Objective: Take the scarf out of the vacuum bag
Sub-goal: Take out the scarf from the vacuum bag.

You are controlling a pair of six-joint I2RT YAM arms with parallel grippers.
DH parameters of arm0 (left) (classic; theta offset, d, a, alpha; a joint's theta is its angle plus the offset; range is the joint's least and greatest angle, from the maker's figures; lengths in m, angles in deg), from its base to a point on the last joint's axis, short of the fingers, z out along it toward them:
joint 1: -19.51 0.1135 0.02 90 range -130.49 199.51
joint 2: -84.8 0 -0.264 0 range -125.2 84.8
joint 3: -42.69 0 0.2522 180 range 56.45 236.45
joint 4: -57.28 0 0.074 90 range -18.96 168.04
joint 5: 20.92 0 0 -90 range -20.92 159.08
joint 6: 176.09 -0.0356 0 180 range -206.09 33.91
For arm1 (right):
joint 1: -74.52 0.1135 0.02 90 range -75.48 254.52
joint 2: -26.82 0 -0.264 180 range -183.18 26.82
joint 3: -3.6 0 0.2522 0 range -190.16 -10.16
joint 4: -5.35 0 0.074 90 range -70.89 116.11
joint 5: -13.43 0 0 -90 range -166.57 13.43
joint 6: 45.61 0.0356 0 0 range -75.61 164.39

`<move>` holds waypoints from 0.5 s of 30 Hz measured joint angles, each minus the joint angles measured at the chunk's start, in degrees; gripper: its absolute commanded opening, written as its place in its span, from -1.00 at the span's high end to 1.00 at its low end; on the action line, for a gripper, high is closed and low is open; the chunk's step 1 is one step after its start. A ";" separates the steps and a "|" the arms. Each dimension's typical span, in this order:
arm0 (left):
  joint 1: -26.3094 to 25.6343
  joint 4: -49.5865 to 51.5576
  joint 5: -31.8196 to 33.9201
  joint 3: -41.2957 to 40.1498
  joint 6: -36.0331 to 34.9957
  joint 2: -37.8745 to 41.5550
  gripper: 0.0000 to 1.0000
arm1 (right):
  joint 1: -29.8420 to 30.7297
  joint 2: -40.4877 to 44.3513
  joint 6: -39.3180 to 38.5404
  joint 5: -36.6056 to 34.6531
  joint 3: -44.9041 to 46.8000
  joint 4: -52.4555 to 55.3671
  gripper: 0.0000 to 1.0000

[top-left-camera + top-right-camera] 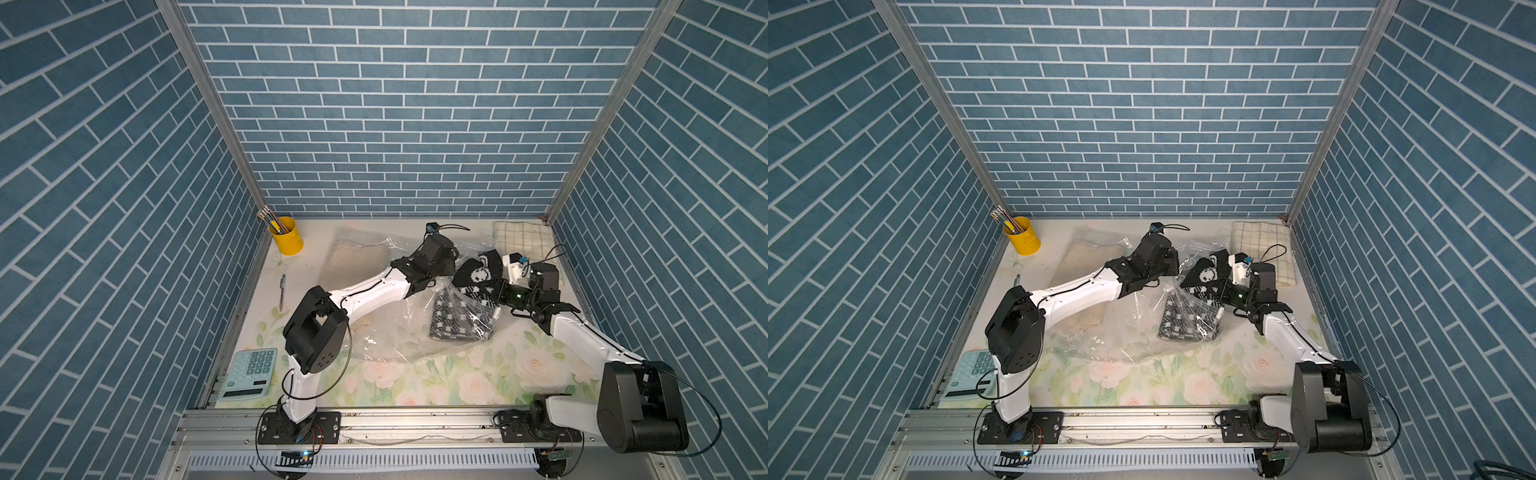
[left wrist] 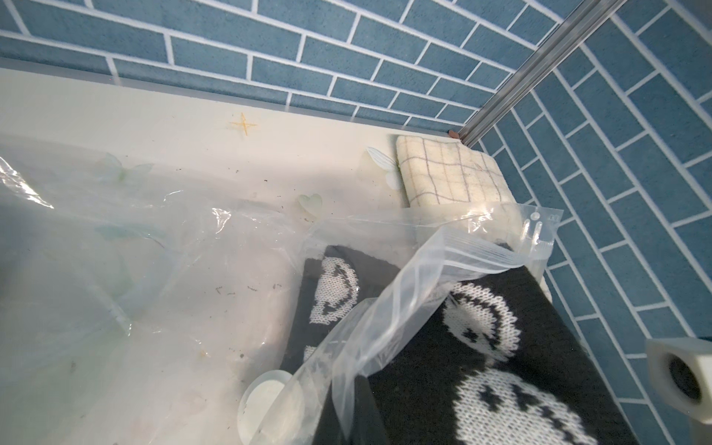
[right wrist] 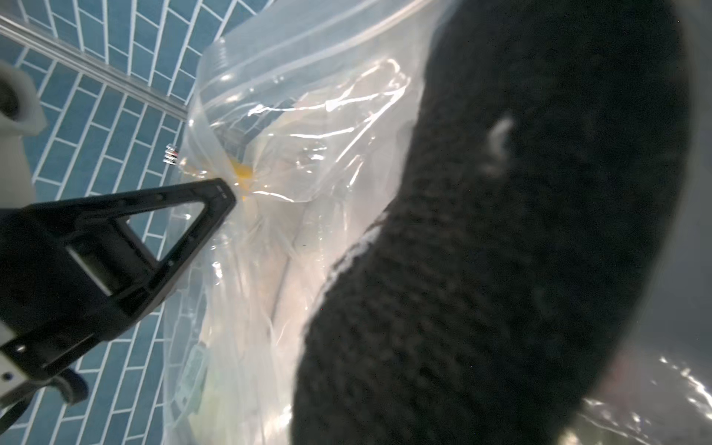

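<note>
The vacuum bag (image 1: 386,332) lies crumpled and clear across the middle of the table, and its round white valve cap (image 2: 266,400) shows in the left wrist view. The black-and-white knitted scarf (image 1: 457,318) is partly inside the bag, with one end (image 1: 478,272) drawn out at the bag's open zip edge (image 2: 474,254). My left gripper (image 1: 453,266) is shut on the plastic at the bag's mouth, and the right wrist view shows it (image 3: 231,192) pinching that plastic. My right gripper (image 1: 494,291) is shut on the scarf (image 3: 501,269), which fills its view.
A yellow cup of pencils (image 1: 287,237) stands at the back left, with a pen (image 1: 282,291) and a calculator (image 1: 249,374) along the left edge. A checked folded cloth (image 1: 523,241) lies in the back right corner. A beige flat item (image 1: 353,262) lies under the bag.
</note>
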 measured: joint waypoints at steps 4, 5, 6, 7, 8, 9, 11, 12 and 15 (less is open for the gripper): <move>0.00 -0.02 0.00 0.00 0.07 -0.02 1.00 | 0.00 2.89 0.07 2.58 0.02 -0.68 1.00; 0.02 -0.04 0.00 0.00 0.07 -0.02 1.00 | -0.02 3.93 0.09 2.99 0.02 -0.94 1.00; 0.02 -0.04 0.00 0.00 0.07 -0.02 1.00 | -0.02 4.81 0.11 3.21 0.02 -1.14 1.00; 0.04 -0.04 0.02 0.00 0.09 -0.02 1.00 | -0.07 5.77 0.26 3.37 0.02 -1.46 1.00; 0.07 -0.04 0.02 0.00 0.09 -0.02 1.00 | -0.13 6.80 0.44 3.56 0.04 -2.08 1.00; 0.09 -0.07 0.04 0.00 0.09 -0.02 1.00 | -0.17 7.45 0.76 3.65 0.04 -2.54 1.00; 0.15 -0.15 0.07 0.00 0.09 -0.02 1.00 | -0.33 8.68 1.20 3.67 0.07 -3.76 1.00; 0.20 -0.20 0.09 0.00 0.09 -0.02 1.00 | -0.37 9.16 1.31 3.56 0.11 -4.26 1.00; 0.24 -0.39 0.11 0.00 0.09 -0.02 1.00 | -0.37 10.69 1.81 2.21 0.50 -5.25 1.00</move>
